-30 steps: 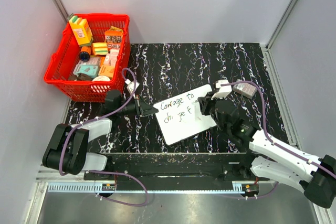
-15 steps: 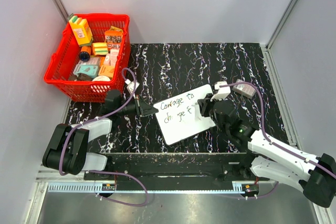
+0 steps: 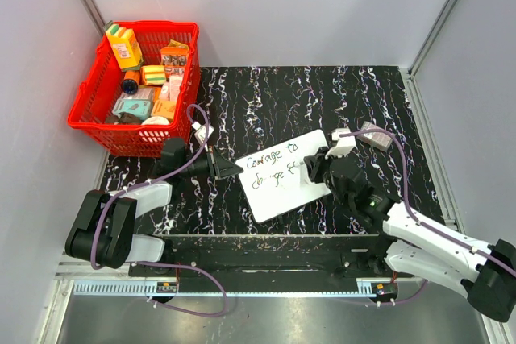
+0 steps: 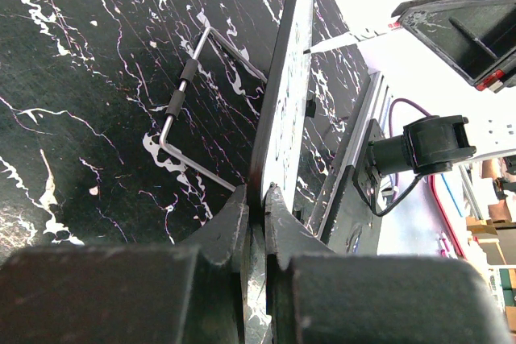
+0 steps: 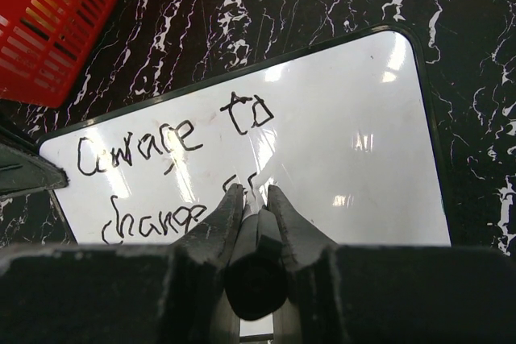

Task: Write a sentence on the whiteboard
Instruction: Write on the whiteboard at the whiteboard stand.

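- The whiteboard (image 3: 278, 196) is tilted up from the black table (image 3: 339, 94), between the two arms and well apart from the red basket (image 3: 87, 115).
- Its long axis runs from near-left to far-right in the top view, and the lines of writing follow this axis.
- The left gripper (image 4: 256, 197) is closed on the left short edge of the board and pins it in place.
- The right gripper (image 5: 255, 192) is closed around a marker (image 5: 256, 275), which points down at the board.
- The sentence (image 5: 181, 136) reads "Courage to" on the first line and "change" on the second line. A few strokes of the next word are at the marker tip.
- The blank part of the second line lies to the right of the tip, along the long axis.
- I judge that the coming strokes must travel this way, toward the right arm's own side.
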